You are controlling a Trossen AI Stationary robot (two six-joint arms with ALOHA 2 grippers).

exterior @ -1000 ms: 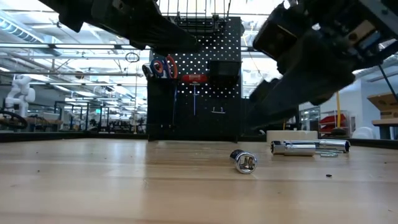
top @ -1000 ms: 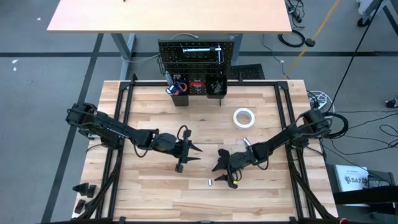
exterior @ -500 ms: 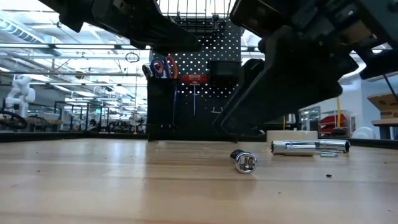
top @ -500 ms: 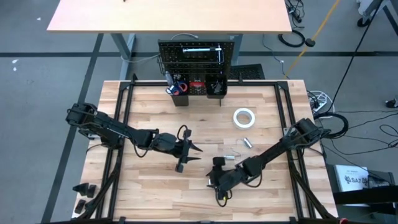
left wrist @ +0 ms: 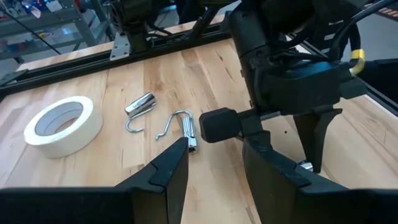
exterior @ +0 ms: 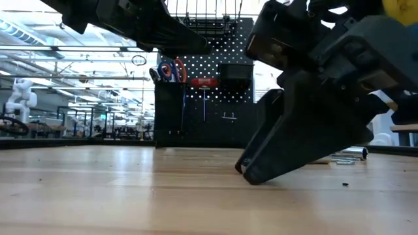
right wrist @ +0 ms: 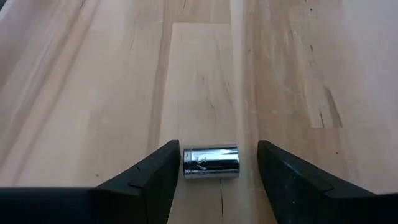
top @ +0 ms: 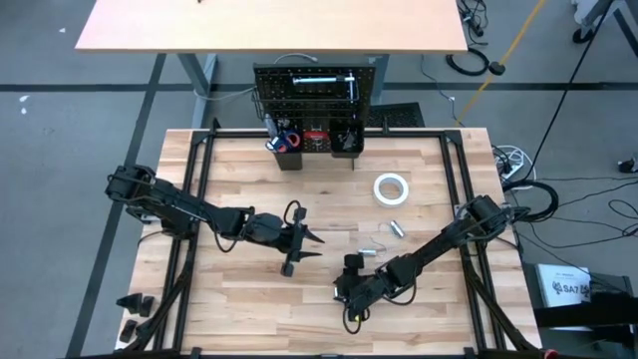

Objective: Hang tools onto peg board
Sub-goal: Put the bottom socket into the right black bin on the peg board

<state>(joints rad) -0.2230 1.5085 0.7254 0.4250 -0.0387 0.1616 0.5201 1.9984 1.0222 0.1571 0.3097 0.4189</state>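
Right gripper [right wrist: 211, 180] low over the front middle of the tabletop [top: 239, 170], pointed steeply down, fingertips close to the wood; jaws apart, straddling a small silver socket [right wrist: 211, 162] lying on its side between the two dark fingers [right wrist: 146, 177], with a gap showing on either side, nothing gripped; seen from above as a dark mass [top: 351, 291] near the tabletop's front edge; from table height a large dark finger [exterior: 287, 153] slanting down to the wood and hiding the socket.

Left gripper [top: 304, 246] held above the tabletop left of centre, jaws parted moderately and empty; from its wrist the two dark fingers [left wrist: 165, 171] with the right arm's gripper ahead, mostly to the right of the gap between them.

Beyond the grippers, on the wood: white tape roll [top: 391, 187] lying flat toward the right rear; a short silver piece [top: 396, 228] in front of it; a silver hook with a small fitting [left wrist: 180, 124] just beside that, near the right arm.

Peg board [top: 317, 95] upright at the rear edge of the tabletop, centre; black bins [top: 344, 140] along its lower edge; blue- and red-handled tools [exterior: 204, 83] hanging on its face; a silver bar [top: 321, 79] across the upper part, kind not clear.
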